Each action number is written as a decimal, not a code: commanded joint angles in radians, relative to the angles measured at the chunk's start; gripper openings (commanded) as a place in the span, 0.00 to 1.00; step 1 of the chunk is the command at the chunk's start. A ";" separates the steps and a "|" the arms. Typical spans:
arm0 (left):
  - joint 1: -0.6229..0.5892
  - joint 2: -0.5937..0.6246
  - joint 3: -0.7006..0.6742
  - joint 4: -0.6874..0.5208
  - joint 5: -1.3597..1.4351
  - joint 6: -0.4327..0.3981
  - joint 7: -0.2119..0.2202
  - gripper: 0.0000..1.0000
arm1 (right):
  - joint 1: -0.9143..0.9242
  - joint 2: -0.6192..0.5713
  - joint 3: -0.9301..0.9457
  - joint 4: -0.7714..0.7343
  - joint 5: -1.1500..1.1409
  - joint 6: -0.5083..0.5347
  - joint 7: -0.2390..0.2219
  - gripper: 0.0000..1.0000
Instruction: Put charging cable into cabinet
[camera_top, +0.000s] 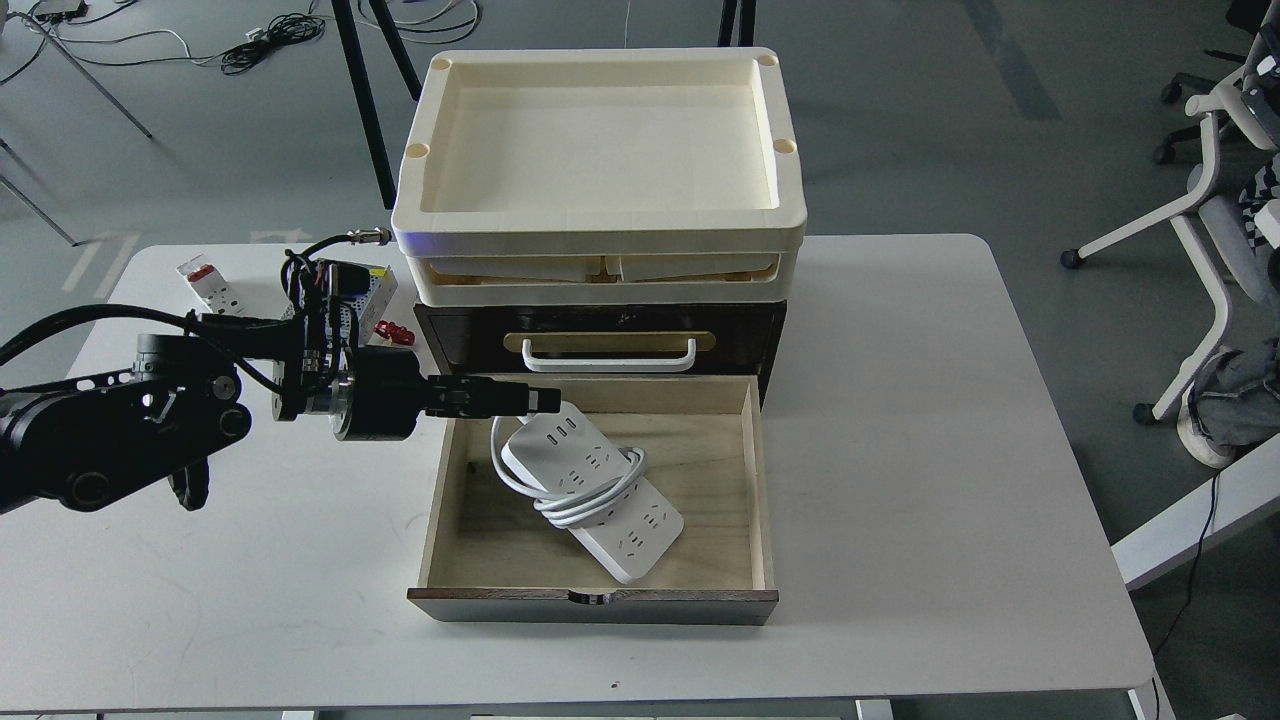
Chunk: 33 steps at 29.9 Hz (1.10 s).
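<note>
The charging cable (590, 495), a white power strip with its cord wound around the middle, lies flat and diagonal on the floor of the open bottom drawer (592, 604) of the dark brown cabinet (772, 330). My left gripper (545, 400) reaches in from the left and hovers over the drawer's back left corner, just above the strip's back end. It holds nothing, and the strip lies free of it. The upper drawer with its white bar handle (608, 356) is shut. My right gripper is out of view.
Two stacked cream trays (600, 225) sit on top of the cabinet. A small white block with a red top (205, 283) and a perforated metal box (368, 292) lie on the white table (950, 450) behind my left arm. An office chair (1220, 250) stands off the table's right.
</note>
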 joint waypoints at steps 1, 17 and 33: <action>-0.001 0.024 -0.005 -0.011 -0.017 -0.006 0.000 0.73 | 0.000 -0.002 0.002 0.000 0.000 0.000 0.000 0.99; 0.014 0.472 -0.110 -0.105 -0.781 -0.050 0.000 0.81 | 0.001 0.003 0.011 0.009 0.002 0.000 0.002 0.99; 0.013 0.163 -0.451 0.443 -1.347 -0.050 0.000 0.84 | -0.009 0.121 0.104 0.003 0.005 0.000 0.072 0.99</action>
